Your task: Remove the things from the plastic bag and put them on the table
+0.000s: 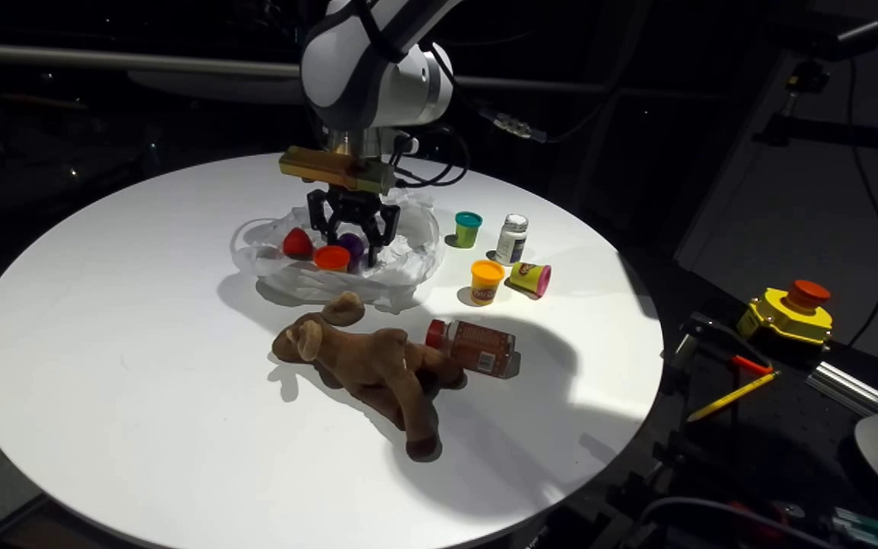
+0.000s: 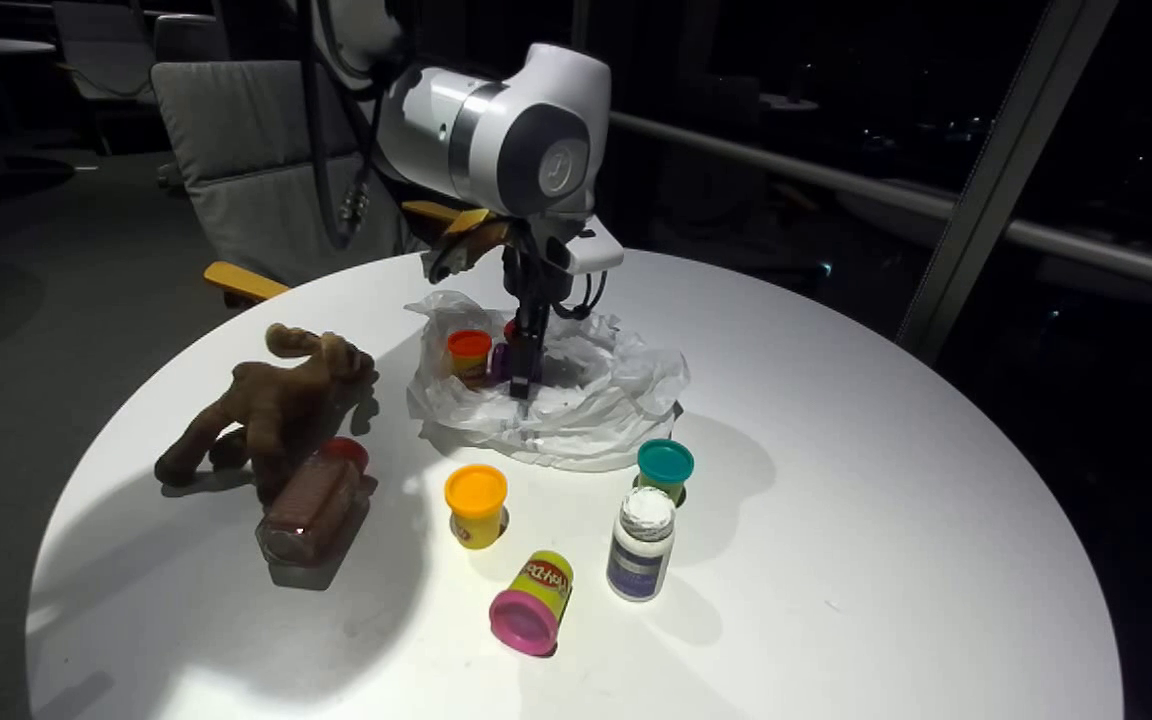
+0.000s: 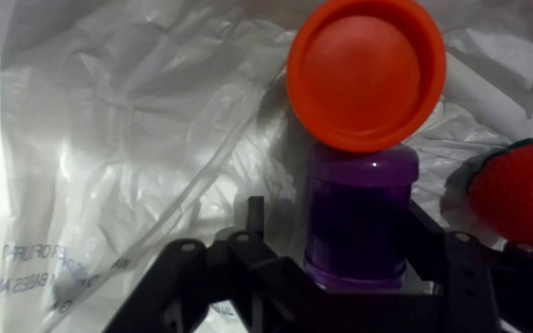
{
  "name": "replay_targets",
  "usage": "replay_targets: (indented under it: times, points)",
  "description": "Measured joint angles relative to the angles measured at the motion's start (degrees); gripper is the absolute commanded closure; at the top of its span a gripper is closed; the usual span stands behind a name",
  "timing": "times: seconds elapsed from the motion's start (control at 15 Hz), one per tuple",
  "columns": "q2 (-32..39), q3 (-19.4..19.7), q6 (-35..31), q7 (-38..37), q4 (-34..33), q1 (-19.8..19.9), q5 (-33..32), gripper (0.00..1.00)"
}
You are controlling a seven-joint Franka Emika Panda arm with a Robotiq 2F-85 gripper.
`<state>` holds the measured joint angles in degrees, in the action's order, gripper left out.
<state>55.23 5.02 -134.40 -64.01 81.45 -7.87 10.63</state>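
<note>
Between the parted fingers of the gripper [image 3: 334, 209], the purple tub [image 3: 360, 222] lies on its side inside the plastic bag [image 3: 123, 134], probably light, stiff and slick, so best taken across its rounded middle without snagging the bag.

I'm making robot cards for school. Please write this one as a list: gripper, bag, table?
Gripper: open, jaws either side of purple jar
In bag: purple jar, red-lidded tub, strawberry
On table: plush, white bottle, red bottle, orange-lidded tub, teal-lidded tub, pink-lidded tub
Lying on side: red bottle, pink-lidded tub
</note>
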Motion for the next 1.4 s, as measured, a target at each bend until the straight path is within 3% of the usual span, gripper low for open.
replay_targets:
  times: [0.2,0.4,0.47,0.6,0.8,0.87,1.0,1.07,1.2,1.4]
  points:
    - [0.5,0.0,-0.2,-0.1,-0.4,0.0,-0.3,0.77]
    - [0.4,0.0,-0.2,-0.1,-1.0,0.0,-0.3,0.77]
    - [0.2,0.1,-0.2,-0.1,-1.1,0.0,-0.4,0.27]
    - [-0.2,0.2,-0.2,-0.1,-1.6,0.0,-0.8,0.23]
    - [-0.4,0.2,-0.2,-0.1,-2.0,0.0,-1.1,0.01]
    - [-0.4,0.2,-0.2,-0.1,-2.1,0.0,-1.1,0.0]
    - [-0.4,0.2,-0.1,-0.1,-2.1,0.0,-1.1,0.0]
    - [-0.4,0.2,-0.1,-0.1,-2.1,0.0,-1.1,0.23]
    - [-0.4,0.2,0.0,-0.1,-2.1,0.0,-1.1,0.32]
    - [-0.4,0.2,0.0,-0.1,-2.1,0.0,-1.2,0.56]
